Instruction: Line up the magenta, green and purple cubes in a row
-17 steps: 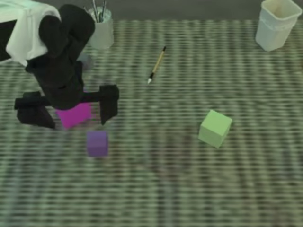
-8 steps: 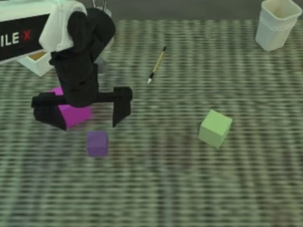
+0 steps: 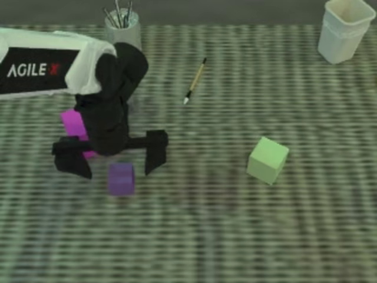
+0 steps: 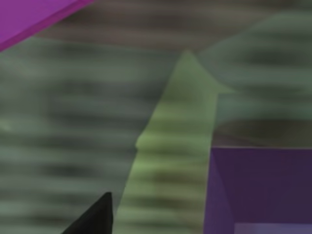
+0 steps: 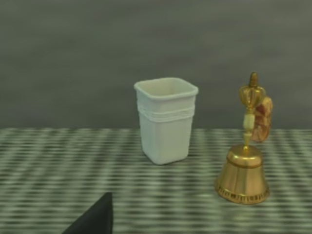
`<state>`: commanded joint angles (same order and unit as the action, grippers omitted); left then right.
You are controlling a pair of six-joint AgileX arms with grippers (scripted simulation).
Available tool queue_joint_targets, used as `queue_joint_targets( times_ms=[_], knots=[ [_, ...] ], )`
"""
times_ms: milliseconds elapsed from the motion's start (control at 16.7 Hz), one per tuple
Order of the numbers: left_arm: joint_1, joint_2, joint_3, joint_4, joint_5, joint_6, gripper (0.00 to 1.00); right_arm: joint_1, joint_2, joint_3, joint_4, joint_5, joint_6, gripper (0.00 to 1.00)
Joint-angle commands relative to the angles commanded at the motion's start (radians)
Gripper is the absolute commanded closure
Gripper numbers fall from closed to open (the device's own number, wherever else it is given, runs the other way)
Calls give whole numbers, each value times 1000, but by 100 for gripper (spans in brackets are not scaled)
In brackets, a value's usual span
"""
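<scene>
My left gripper (image 3: 115, 155) hangs open just behind the purple cube (image 3: 121, 178), its two black fingers (image 3: 156, 151) spread wider than the cube. In the left wrist view the purple cube (image 4: 261, 190) fills one corner beside a dark fingertip (image 4: 95, 219). The magenta cube (image 3: 72, 122) sits behind the gripper at the left, partly hidden by the arm; a corner of the magenta cube (image 4: 29, 17) also shows in the wrist view. The green cube (image 3: 268, 159) lies alone at the right. My right arm is out of the top view; only its fingertip (image 5: 95, 222) shows.
A pen holder (image 3: 122, 30) stands at the back left and a brush (image 3: 195, 79) lies behind the middle. A white bin (image 3: 344, 29) stands at the back right, with a brass bell (image 5: 243, 170) beside the white bin (image 5: 165, 122) in the right wrist view.
My left gripper has moved forward and to the right, off the magenta cube and towards the purple cube, staying open. The cubes have not moved.
</scene>
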<state>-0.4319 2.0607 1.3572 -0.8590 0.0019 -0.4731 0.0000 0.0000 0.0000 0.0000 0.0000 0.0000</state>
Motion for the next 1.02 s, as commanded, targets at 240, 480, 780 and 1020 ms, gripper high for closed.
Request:
queue_joint_targets(
  times_ms=[240,480,780,1020],
  knots=[
    [-1,52,-61,104,0,0,0,0,0,0,0,0,0,0],
    [-1,52,-61,106,0,0,0,0,0,0,0,0,0,0],
    [-1,52,-61,106,0,0,38,0,0,0,0,0,0,0],
    [-1,52,-61,106,0,0,68,0,0,0,0,0,0,0]
  ],
)
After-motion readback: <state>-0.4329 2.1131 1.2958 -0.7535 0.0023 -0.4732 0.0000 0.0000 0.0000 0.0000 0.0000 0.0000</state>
